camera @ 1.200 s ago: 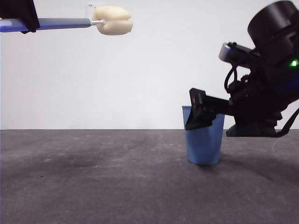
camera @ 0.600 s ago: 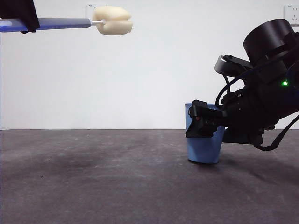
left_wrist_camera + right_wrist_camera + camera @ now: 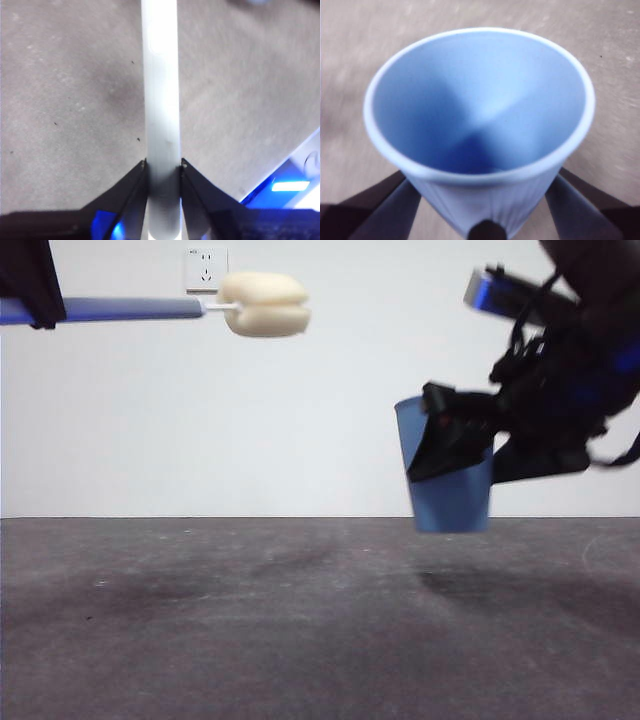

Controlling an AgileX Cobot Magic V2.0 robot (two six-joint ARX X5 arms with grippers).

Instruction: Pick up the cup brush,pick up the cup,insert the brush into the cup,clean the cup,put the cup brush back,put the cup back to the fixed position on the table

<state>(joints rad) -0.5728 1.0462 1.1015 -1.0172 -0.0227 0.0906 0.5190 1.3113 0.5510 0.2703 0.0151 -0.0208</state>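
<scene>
**Mia:** What is nearest to us?

**Ben:** The table (image 3: 300, 640). It is dark grey, and nothing stands on the part we can see.

**Mia:** Where is the cup?

**Ben:** The cup (image 3: 448, 475) is up in the air, off the table. The right gripper (image 3: 455, 445) pinches it, one jaw on each outer side of it. The cup leans a little, and its open mouth faces up.

**Mia:** And the brush?

**Ben:** The cup brush (image 3: 200, 310) is high up on the other side. The left gripper (image 3: 162, 167) has its jaws pressed on the grey handle. The brush lies flat, level with the table. Its yellow sponge head (image 3: 265, 305) points across toward the cup.

**Mia:** Are they close?

**Ben:** No, they are well apart. The sponge is higher than the cup's rim and off to the side.

**Mia:** So what matters next?

**Ben:** I think the brush lies sideways, but the cup opens upward. One of them must tip so the sponge points into the mouth. Then the two arms can come together.

**Mia:** What is farthest back?

**Ben:** A white wall, with a socket (image 3: 206, 270) just behind the brush.
</scene>
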